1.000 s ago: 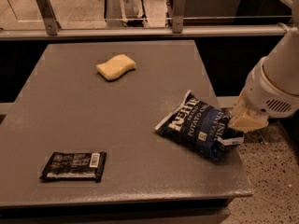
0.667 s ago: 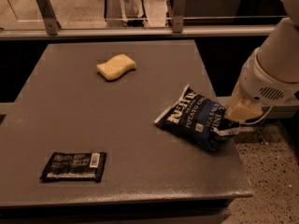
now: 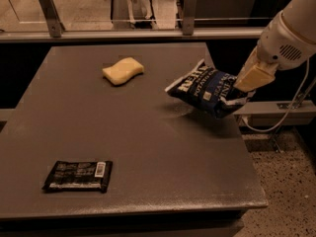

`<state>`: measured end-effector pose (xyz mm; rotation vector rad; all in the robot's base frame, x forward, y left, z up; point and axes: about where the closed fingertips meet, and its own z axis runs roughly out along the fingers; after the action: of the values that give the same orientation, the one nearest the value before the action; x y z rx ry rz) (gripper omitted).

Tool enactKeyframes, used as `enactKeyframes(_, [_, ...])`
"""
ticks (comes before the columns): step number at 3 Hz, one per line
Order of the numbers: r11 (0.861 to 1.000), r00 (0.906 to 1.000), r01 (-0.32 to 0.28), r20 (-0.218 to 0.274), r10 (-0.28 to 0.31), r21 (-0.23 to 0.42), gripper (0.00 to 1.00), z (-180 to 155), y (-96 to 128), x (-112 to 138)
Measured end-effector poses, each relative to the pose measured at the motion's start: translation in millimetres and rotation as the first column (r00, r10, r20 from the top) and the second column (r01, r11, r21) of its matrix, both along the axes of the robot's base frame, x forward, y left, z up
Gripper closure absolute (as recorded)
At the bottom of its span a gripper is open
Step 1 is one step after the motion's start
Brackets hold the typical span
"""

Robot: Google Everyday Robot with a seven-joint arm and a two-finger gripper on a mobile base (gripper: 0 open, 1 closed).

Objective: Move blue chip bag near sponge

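Note:
The blue chip bag (image 3: 207,89), dark navy with white lettering, hangs tilted above the table's right side, lifted off the surface with its shadow beneath. My gripper (image 3: 245,89) comes in from the upper right and is shut on the bag's right end. The sponge (image 3: 123,70), a small pale yellow wavy block, lies on the table to the left of the bag, apart from it, toward the back.
A flat black wrapper (image 3: 78,176) with a barcode lies near the front left. The grey table's (image 3: 148,147) right edge runs just under the bag. A metal railing (image 3: 148,31) borders the far side. A cable (image 3: 296,102) hangs at the right.
The gripper has lifted the chip bag off the table and carried it up and toward the back. The sponge and the black wrapper have not moved.

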<state>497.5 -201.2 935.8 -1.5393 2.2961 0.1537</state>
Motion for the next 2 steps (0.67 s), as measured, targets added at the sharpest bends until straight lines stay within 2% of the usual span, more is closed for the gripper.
enactKeyframes(1, [0.994, 0.9981, 0.025, 0.054, -0.030, 0.107, 1.00, 18, -4, 35])
enactKeyframes(2, [0.975, 0.9937, 0.029, 0.099, -0.052, 0.220, 1.00, 22, 6, 61])
